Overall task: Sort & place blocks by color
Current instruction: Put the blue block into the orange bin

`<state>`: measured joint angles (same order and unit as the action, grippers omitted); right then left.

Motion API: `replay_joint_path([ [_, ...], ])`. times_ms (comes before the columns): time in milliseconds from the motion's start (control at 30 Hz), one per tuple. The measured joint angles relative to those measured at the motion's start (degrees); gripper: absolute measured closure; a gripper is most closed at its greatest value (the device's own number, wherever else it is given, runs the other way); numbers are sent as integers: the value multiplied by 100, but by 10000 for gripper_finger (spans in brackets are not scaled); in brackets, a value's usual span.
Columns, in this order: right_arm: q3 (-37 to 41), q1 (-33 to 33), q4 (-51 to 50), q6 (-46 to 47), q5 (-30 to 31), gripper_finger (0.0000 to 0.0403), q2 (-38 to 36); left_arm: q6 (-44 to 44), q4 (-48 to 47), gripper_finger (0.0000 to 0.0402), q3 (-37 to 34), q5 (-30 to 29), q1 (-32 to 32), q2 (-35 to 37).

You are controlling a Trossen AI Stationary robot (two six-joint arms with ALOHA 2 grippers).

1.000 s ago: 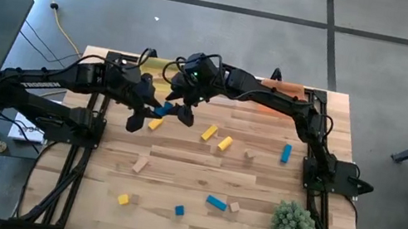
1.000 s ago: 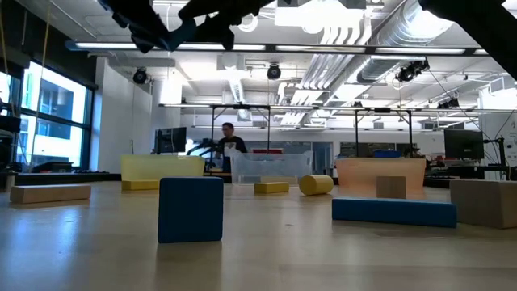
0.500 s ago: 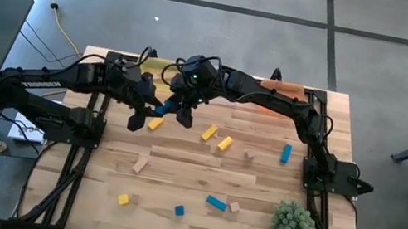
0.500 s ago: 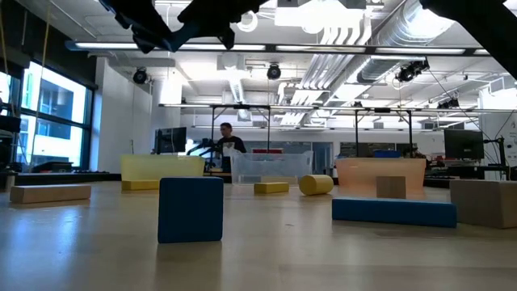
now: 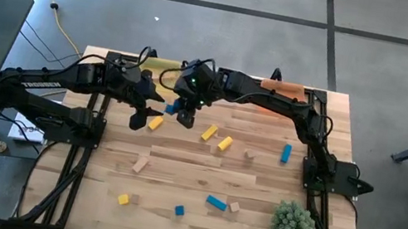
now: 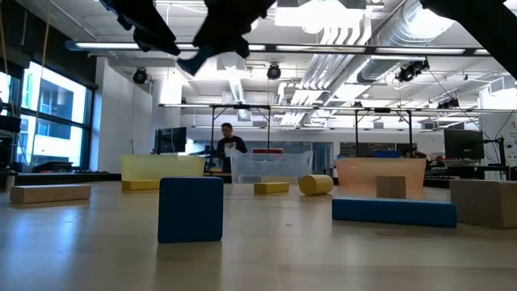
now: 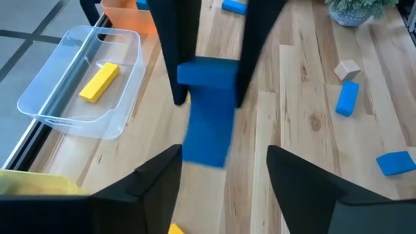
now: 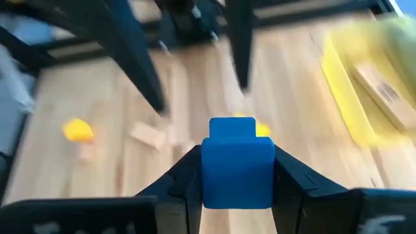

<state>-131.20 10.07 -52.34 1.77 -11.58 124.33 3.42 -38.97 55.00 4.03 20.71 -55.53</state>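
High view shows the blue block (image 5: 172, 107) (between right fingers (image 5: 184, 116)).

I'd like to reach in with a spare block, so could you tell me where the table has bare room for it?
The table is bare along its left edge, beside the tan block and yellow cube, and in the middle strip between the yellow blocks and blue bar. The far centre is crowded: the right gripper holds a blue block by the left gripper.

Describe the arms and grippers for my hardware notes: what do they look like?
Both arms are black, jointed, with black cables looped over them. The left gripper and right gripper each have two flat, tapering black fingers. A small green light glows on the right wrist.
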Motion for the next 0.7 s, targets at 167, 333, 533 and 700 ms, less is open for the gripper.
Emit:
replay_joint_path([
  [167, 0, 3, -700, -10, 617, 297, 0, 226, -3, 181, 0, 0, 0, 0],
  [333, 0, 116, -1364, -23, 1137, 297, 0, 369, -8, 181, 0, -126, 0, 2],
  [533, 0, 316, -2264, -50, 1725, 297, 2, 275, -9, 179, 0, -694, 0, 2],
  [700, 0, 432, -3052, 90, 2078, 297, 2, 137, -12, 179, 0, -1025, 0, 2],
])
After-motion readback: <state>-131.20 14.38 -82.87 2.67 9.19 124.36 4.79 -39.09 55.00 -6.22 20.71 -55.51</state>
